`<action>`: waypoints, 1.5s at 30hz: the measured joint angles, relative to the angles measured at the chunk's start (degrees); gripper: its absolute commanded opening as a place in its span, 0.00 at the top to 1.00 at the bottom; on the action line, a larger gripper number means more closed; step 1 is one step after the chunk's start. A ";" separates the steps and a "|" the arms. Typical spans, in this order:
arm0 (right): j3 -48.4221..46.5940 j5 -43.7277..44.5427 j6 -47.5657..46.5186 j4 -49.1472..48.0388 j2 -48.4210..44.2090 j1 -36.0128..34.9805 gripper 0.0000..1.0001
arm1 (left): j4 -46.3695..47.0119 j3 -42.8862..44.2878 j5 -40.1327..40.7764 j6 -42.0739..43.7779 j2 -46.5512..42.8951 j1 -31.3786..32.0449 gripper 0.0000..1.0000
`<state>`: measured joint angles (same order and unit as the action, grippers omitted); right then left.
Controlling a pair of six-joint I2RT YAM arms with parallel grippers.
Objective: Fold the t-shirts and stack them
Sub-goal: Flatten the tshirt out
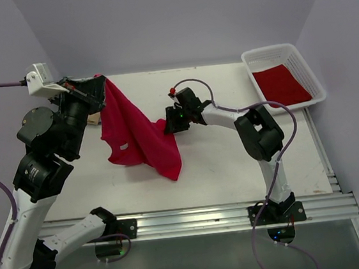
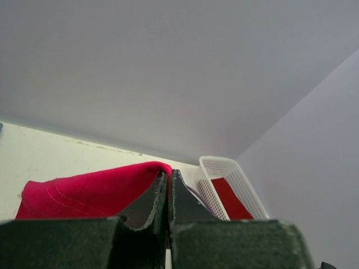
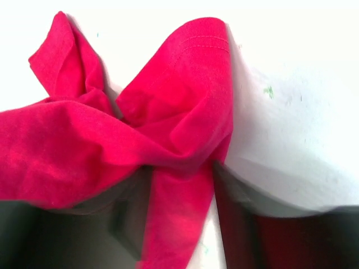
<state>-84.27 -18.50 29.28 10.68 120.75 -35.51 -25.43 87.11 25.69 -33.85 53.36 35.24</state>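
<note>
The left gripper [image 2: 168, 182], jaws pressed together, pinches an edge of a red t-shirt [image 1: 138, 135] and holds it raised at the table's far left. The cloth drapes down in a long fold onto the white table [image 1: 221, 162]. At its right edge, the right gripper [image 1: 171, 124] stands spread, bunched fabric lying between its fingers. A second red t-shirt [image 1: 280, 84] lies in the white lattice basket [image 1: 306, 64] at the far right corner.

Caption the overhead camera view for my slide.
Left hand holds a red shirt up by one edge while the right hand sits open at its other side; white basket at far right.
</note>
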 measured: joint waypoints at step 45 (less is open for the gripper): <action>32.52 35.87 -3.34 26.80 -51.74 0.68 1.00 | 3.61 -18.47 1.75 -0.11 -5.05 -0.37 1.00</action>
<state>-51.75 17.37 25.93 37.47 69.01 -34.83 -21.82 68.64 27.44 -33.95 48.31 34.87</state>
